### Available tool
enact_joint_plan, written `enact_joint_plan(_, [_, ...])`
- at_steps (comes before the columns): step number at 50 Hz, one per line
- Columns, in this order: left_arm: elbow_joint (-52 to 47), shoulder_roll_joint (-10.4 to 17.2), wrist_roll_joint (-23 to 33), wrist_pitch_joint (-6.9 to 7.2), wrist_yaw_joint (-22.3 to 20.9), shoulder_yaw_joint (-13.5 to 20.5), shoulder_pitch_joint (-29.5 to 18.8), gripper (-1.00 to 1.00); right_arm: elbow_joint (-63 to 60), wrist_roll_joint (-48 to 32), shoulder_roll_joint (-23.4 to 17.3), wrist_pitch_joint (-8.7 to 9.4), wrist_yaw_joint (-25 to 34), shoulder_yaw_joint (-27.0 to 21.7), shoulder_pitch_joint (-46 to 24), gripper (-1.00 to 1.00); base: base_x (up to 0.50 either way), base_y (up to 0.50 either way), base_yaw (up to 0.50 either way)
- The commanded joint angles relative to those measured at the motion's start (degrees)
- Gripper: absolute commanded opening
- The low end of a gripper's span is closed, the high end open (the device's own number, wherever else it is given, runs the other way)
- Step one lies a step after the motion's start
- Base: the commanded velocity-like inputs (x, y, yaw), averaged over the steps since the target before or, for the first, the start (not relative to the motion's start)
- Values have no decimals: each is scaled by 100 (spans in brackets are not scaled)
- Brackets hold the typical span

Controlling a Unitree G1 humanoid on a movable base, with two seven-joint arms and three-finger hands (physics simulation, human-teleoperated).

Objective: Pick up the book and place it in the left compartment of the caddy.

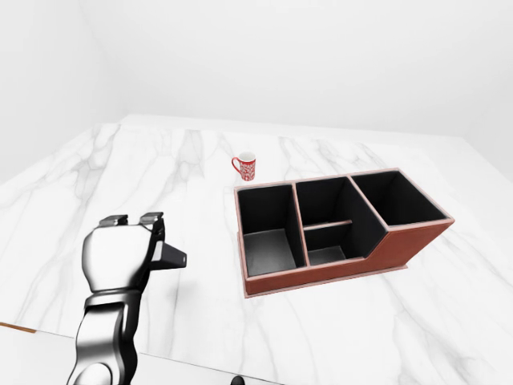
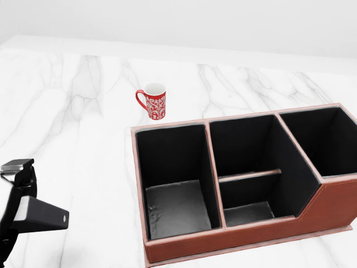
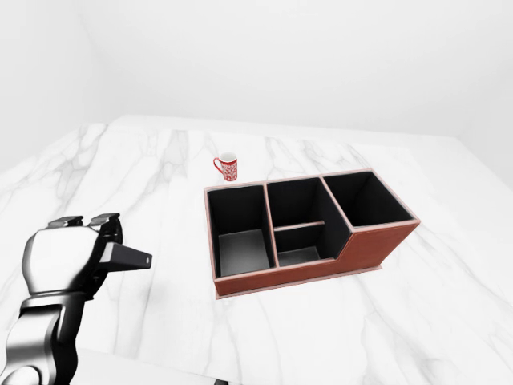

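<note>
Standing beyond the caddy (image 1: 337, 233), nearer the left-eye view's top, a red mug (image 1: 245, 167) sits clear of my way. My left hand (image 1: 120, 255) is clenched on the dark book (image 1: 169, 257), raised above the marble counter (image 1: 184, 168), left of the caddy, its long axis pointing right toward the left compartment (image 1: 268, 228).

I'm looking out over a broad white marble counter (image 1: 361, 321) with soft grey veins running across it, filling most of both eye views. Past its far edge there's a plain white wall (image 1: 321, 56), and on the left of the left-eye view a second white wall (image 1: 40, 72) meets it at a corner. Light is even and soft, shadows faint. At the bottom left, a thin brown strip (image 1: 16, 327) edges the counter.
</note>
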Motion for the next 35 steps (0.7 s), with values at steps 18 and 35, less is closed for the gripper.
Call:
enact_joint_plan(18, [-2389,-851,377,0,-1086,-975,72,-100,-73,36,-6,0,36,-47,12,100,0,0,0])
enact_joint_plan(35, [-3048,-978,581,0,-1972,-1725,-210,-100,-72,43,-6,0,58,-54,12,100,0,0,0])
